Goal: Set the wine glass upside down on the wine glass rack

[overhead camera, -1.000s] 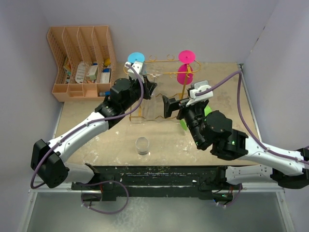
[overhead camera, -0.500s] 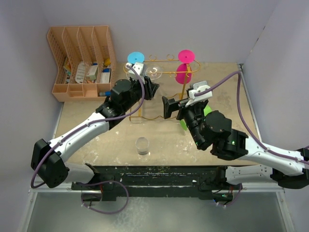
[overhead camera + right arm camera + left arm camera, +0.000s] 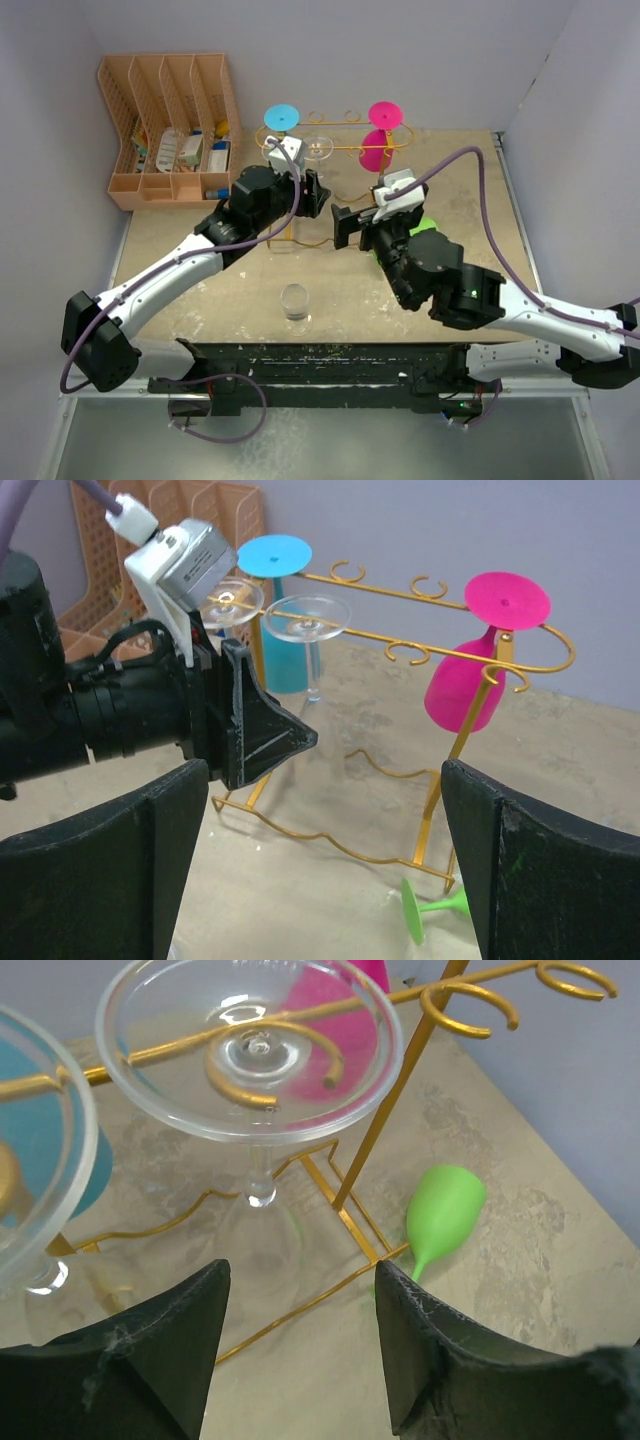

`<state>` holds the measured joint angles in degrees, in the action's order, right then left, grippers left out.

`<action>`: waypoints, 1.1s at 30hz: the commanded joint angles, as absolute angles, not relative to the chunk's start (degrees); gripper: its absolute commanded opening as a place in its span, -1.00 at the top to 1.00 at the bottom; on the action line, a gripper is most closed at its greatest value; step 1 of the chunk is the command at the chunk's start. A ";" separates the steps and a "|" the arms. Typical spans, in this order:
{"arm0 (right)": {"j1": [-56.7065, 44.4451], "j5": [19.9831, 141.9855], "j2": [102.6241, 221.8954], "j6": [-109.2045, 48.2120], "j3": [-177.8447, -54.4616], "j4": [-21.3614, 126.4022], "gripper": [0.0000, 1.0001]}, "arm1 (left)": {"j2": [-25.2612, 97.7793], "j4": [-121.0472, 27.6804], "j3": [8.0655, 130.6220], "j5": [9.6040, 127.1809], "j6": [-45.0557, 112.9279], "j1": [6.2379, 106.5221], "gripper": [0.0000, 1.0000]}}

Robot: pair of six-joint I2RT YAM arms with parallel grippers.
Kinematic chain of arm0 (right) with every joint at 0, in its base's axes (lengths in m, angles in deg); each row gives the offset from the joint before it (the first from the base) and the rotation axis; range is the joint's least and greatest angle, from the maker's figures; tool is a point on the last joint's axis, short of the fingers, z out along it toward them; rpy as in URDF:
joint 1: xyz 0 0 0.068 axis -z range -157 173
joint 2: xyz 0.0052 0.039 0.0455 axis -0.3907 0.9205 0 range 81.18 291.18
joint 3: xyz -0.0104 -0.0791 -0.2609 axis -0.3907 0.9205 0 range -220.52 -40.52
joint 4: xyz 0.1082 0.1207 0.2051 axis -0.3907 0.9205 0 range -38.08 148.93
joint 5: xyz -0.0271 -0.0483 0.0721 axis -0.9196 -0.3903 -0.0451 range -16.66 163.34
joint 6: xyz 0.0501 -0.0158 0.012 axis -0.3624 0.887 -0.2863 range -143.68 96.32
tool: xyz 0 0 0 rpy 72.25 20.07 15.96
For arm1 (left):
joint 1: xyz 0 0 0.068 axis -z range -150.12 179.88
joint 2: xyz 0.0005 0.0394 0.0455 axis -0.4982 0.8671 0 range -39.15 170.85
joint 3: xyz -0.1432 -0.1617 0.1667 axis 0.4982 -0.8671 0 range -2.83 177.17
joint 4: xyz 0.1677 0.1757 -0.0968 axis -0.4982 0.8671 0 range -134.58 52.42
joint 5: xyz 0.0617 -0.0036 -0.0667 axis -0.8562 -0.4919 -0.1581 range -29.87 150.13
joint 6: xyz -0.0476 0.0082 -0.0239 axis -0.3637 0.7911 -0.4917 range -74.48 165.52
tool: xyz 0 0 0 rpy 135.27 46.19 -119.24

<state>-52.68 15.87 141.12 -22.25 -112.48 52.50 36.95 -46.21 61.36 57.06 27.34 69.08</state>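
Green glass (image 3: 445,1210) is left lying at wine glass rack (image 3: 376,1125) base; left end effector (image 3: 300,1295) has been backed off hung wine glass (image 3: 250,1045), right end effector (image 3: 322,770) likewise spread wide, empty.

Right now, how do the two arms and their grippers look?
The left arm and right arm have white links and bulky black joints. A purple cable runs along each. The left gripper and right gripper have matte black, wedge-shaped fingers. A green glass lies under the right arm.

Wine glass rack (image 3: 385,1110) not cut off above (green glass (image 3: 428,226) mostly under arm (image 3: 450,280)).
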 commanded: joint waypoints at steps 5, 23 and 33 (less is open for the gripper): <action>-52.68 18.51 141.72 -24.60 -112.22 51.28 -0.99 | 29.12 -35.03 65.03 59.02 29.13 69.54 -0.28; -52.66 27.35 136.13 -32.10 -112.05 61.20 -0.99 | 12.66 -1.52 72.68 79.83 46.37 69.52 -0.69; -52.68 24.60 133.03 -39.77 -106.34 64.66 -1.00 | 23.50 25.05 76.49 87.54 67.18 69.60 -0.68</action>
